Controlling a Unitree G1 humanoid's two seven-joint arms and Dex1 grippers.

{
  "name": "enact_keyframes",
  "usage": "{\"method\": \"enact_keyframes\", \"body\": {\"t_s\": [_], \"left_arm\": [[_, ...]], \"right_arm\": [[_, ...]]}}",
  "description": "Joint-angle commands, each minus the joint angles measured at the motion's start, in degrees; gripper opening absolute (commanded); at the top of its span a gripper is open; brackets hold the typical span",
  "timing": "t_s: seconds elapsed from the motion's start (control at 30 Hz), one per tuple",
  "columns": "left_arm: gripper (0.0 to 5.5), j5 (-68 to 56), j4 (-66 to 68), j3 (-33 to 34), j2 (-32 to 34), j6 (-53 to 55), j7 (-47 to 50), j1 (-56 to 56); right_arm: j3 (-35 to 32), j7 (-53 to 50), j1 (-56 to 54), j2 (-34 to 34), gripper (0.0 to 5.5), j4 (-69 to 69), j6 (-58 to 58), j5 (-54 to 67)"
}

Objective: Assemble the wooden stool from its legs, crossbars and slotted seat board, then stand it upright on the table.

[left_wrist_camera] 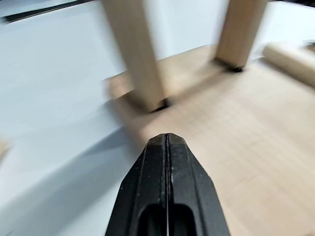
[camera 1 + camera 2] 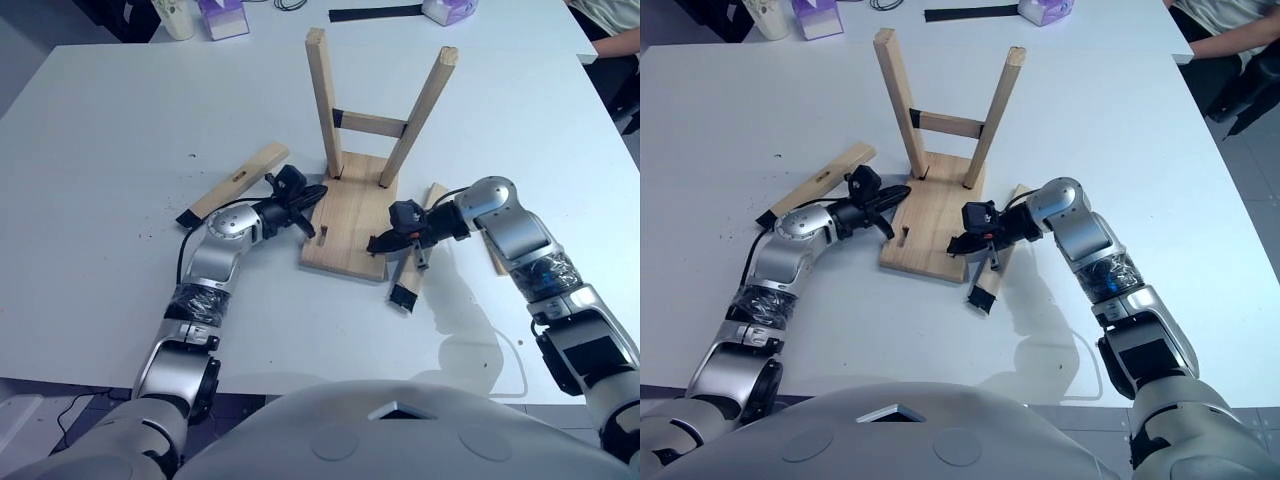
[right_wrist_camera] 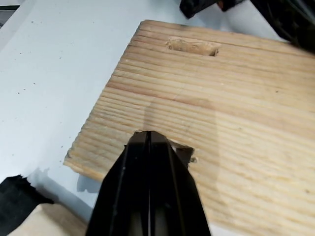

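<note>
Your left gripper (image 2: 320, 190) has its two fingers pressed fully together and it holds nothing. Its tip lies at the left edge of the seat board (image 2: 350, 230), low over the wood; whether it touches the wood you cannot tell. Straight ahead of this tip, two legs stand in the far slots of the board. The nearer leg (image 1: 134, 54) is just in front of the tip, and the other leg (image 1: 241, 32) is further across the board. A crossbar (image 2: 372, 124) joins these two legs, higher than the gripper. On the outer side of the left gripper, near its wrist, one loose leg (image 2: 235, 180) lies flat on the table (image 2: 120, 120).

Your right gripper (image 3: 148, 136) is also closed completely, with nothing between its fingers. Its tip is over the near right corner of the seat board, directly at an empty slot (image 3: 184, 153) in the wood. A second empty slot (image 3: 193, 46) is further ahead of this tip, towards the left gripper. Under the right gripper and a little behind it, another loose leg (image 2: 408, 275) with a black end lies on the table, beside the right edge of the board. The board itself lies flat between both grippers.
</note>
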Motion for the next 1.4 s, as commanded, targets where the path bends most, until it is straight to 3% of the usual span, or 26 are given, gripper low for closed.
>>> {"method": "enact_keyframes", "body": {"t_s": [0.03, 0.3, 0.57, 0.63, 0.9, 1.13, 1.4], "left_arm": [[0.00, -1.5, -7.5, 2.0, 2.1, 3.2, 0.6, 5.9], [0.00, -4.6, -27.1, 4.7, 4.2, 11.7, 4.2, 22.7], [0.00, -12.0, -44.2, 14.3, 2.9, 16.1, 10.9, 26.3], [0.00, -10.4, -41.2, 15.6, 3.4, 16.7, 13.6, 23.2], [0.00, 2.6, -19.2, 4.3, 7.7, 11.8, 11.6, 17.2], [0.00, 2.9, -16.8, 0.7, 8.0, 9.1, 6.1, 14.2], [0.00, 2.3, -19.3, -1.7, 8.9, 8.8, 1.8, 15.5]], "right_arm": [[2.5, -1.6, 1.6, 0.2, 0.02, 2.9, 0.6, -2.0], [0.0, -5.0, 0.9, 1.0, 0.02, 2.1, -1.5, -0.2], [-7.7, -8.6, -3.6, -1.9, 0.02, -5.4, 2.9, 3.8], [-7.9, -10.5, -5.3, -2.1, 0.02, -1.8, 2.2, 2.0], [-1.8, -19.8, -14.9, 1.0, 0.02, 23.1, -13.2, -10.6], [0.3, -21.8, -20.5, 3.0, 0.02, 36.7, -21.6, -15.7], [1.0, -20.7, -19.7, 3.4, 0.02, 40.0, -24.9, -16.8]]}}
